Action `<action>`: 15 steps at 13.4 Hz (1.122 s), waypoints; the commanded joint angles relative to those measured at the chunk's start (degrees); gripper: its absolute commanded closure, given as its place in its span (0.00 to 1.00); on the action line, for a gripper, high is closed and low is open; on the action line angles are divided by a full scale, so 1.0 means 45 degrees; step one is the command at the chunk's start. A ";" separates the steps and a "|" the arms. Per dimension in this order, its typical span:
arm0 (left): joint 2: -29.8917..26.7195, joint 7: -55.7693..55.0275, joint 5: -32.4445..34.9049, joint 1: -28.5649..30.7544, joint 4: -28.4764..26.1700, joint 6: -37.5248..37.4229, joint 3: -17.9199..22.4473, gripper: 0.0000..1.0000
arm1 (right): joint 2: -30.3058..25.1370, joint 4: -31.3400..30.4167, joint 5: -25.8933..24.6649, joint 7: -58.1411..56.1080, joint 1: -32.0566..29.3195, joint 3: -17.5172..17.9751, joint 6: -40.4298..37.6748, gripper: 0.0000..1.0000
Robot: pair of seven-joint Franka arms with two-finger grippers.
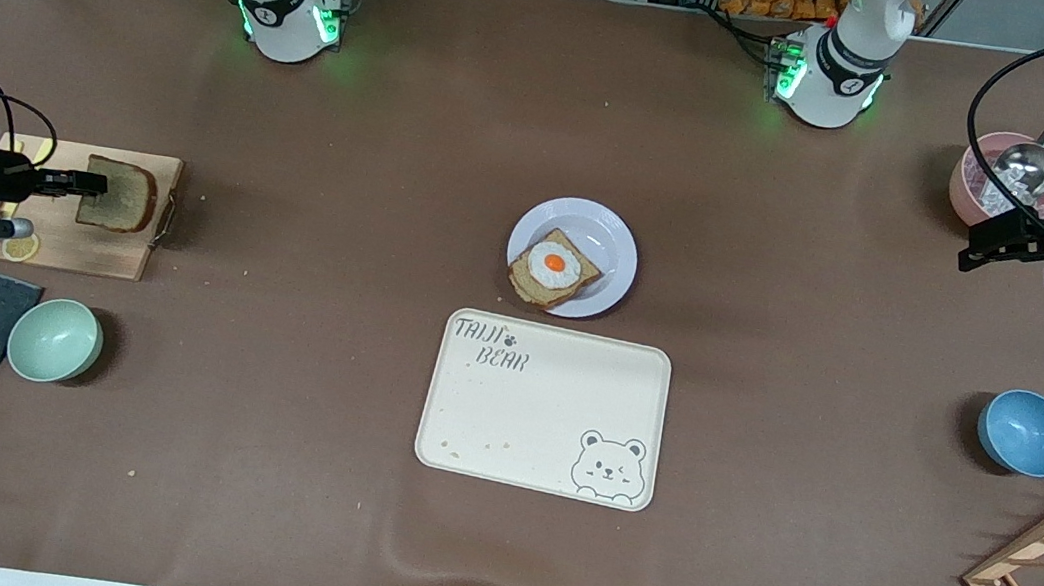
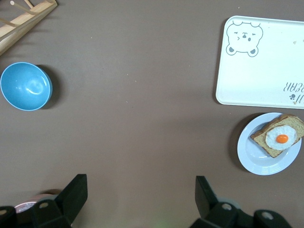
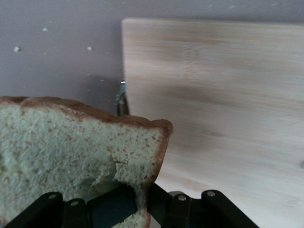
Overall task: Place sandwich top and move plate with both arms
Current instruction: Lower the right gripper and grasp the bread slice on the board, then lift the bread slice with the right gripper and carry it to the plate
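Bread slice [image 1: 118, 195] at frame left, over cutting board [image 1: 89, 248] — clamped in right gripper [image 1: 90, 185]. Plate [image 1: 612, 240] at frame centre, carrying egg toast [image 1: 553, 268], just above tray [image 1: 543, 407]. Left gripper [image 2: 137, 197] — fingers apart, waiting at frame right near pink bowl [image 1: 966, 180].

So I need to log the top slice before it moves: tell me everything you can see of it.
The sandwich top is a plain square slice of brown wholemeal bread with a darker crust and a speckled, porous crumb, nothing on it. The right gripper has its jaws shut on one edge, where the crumb looks dented or torn. The slice is over the wooden cutting board at the right arm's end of the table; whether it touches the board I cannot tell.
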 commanded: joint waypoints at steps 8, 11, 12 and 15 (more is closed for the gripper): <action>-0.0192 -0.0029 0.0274 0.0080 -0.0144 0.0154 -0.0059 0.00 | -0.1063 -0.0397 0.3885 0.3372 0.5098 -0.0055 -0.0680 1.00; -0.0211 -0.0029 0.0274 0.0080 -0.0144 0.0096 -0.0059 0.00 | -0.1491 -0.0573 0.4847 0.5164 0.7207 -0.0036 0.0314 1.00; -0.0231 -0.0029 0.0274 0.0080 -0.0144 0.0076 -0.0059 0.00 | -0.1706 -0.0593 0.5120 0.6196 0.8065 -0.0055 0.0550 1.00; -0.0231 -0.0049 0.0274 0.0080 -0.0144 0.0076 -0.0059 0.00 | -0.2117 -0.0516 0.5435 0.9125 1.0331 -0.0036 0.1681 1.00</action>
